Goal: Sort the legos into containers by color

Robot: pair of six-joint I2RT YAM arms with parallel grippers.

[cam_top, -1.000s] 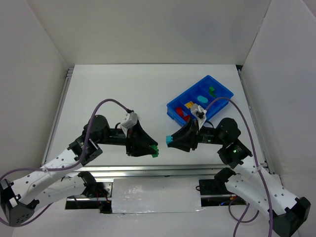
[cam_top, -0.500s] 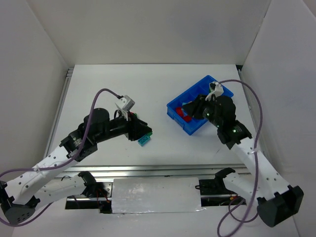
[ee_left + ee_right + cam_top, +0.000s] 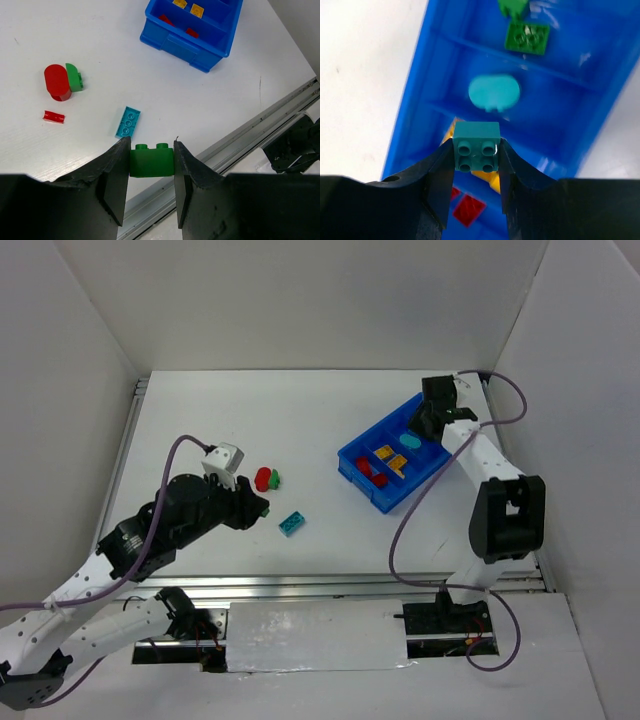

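Note:
My left gripper [image 3: 151, 162] is shut on a green lego [image 3: 151, 160], held above the table near its front edge; in the top view it hangs at the table's left [image 3: 262, 508]. Loose legos lie beyond it: a red cylinder [image 3: 56, 81] touching a green half-round [image 3: 75, 76], a small red piece [image 3: 53, 117] and a teal plate [image 3: 128, 121]. My right gripper [image 3: 476, 150] is shut on a square teal lego [image 3: 476, 146] above the blue tray [image 3: 385, 502]. Its containers hold green [image 3: 527, 36], teal [image 3: 494, 93], yellow [image 3: 485, 175] and red [image 3: 468, 209] pieces.
An aluminium rail [image 3: 240, 140] runs along the table's near edge, just below my left gripper. White walls enclose the table on three sides. The tray sits at an angle near the right wall, with my right arm [image 3: 500, 490] reaching along that side.
Both arms have drawn apart from the table's middle. The left moved back to the left with the green lego. The right swung out over the tray's far end with the teal lego.

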